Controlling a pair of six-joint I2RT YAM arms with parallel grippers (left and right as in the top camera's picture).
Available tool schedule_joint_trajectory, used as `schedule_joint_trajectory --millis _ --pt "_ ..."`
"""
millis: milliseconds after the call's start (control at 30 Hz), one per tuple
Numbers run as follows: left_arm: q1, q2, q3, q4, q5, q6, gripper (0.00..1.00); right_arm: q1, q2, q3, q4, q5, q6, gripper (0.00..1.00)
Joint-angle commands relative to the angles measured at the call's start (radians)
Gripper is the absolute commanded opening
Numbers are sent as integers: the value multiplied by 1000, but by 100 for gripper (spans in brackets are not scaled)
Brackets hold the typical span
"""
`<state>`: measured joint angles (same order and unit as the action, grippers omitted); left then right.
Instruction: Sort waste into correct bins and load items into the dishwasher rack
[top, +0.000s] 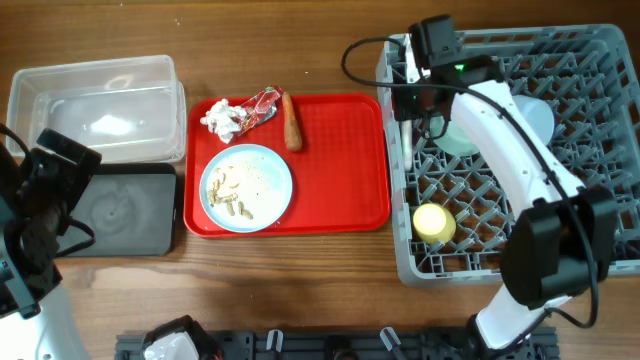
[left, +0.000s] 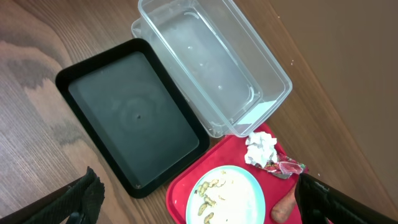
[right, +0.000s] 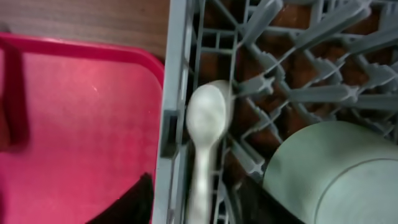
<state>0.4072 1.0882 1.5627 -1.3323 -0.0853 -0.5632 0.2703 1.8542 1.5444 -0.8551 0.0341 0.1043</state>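
On the red serving tray (top: 340, 170) lie a crumpled white tissue (top: 222, 120), a red foil wrapper (top: 259, 104), an orange-brown sausage piece (top: 291, 124) and a pale-blue plate (top: 246, 187) with beige food scraps (top: 233, 192). The clear tub (top: 95, 105) and black tray (top: 125, 210) stand to the left. The grey rack (top: 600, 150) holds two mint bowls (top: 532, 118) and a yellow cup (top: 434, 223). My right gripper (right: 199, 186) is open over the rack's left edge. The white spoon (right: 205, 118) lies in the rack between its fingers. My left gripper (left: 198, 177) is open and empty high above the black tray.
The tub (left: 211, 62) and black tray (left: 134, 115) are both empty. The right arm (top: 520, 170) stretches across the rack. A bowl (right: 336, 174) sits just right of the spoon. Bare wood lies in front of the red tray.
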Motion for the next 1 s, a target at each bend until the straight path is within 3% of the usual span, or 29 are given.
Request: schedule_joint_trajectory --millis 0,133,167,200,333,500,600,700,800,967 --pt "6 1 3 3 -18 -10 100 5 -68 35 -37 -63 3 57" --pt "6 1 3 3 -18 -10 100 13 -276 60 -87 -141 1 60" --pt "6 1 3 3 -18 -10 100 13 -372 60 -92 -199 8 75" --pt "6 1 3 3 -18 -10 100 13 -424 60 -85 -221 22 100" --pt "6 1 3 3 -18 -10 100 13 -623 60 -114 -231 187 100" --pt "6 1 3 3 -18 -10 100 12 -827 58 -346 -51 126 100" --pt "6 1 3 3 -18 -10 100 12 -952 17 -376 49 94 100" --pt "6 1 3 3 -18 -10 100 11 -1068 -86 -296 75 47 100" --pt "6 1 3 3 -18 -10 100 11 -1223 -299 -126 79 25 100" --pt "6 1 3 3 -18 -10 100 11 -1468 -811 198 56 63 100"
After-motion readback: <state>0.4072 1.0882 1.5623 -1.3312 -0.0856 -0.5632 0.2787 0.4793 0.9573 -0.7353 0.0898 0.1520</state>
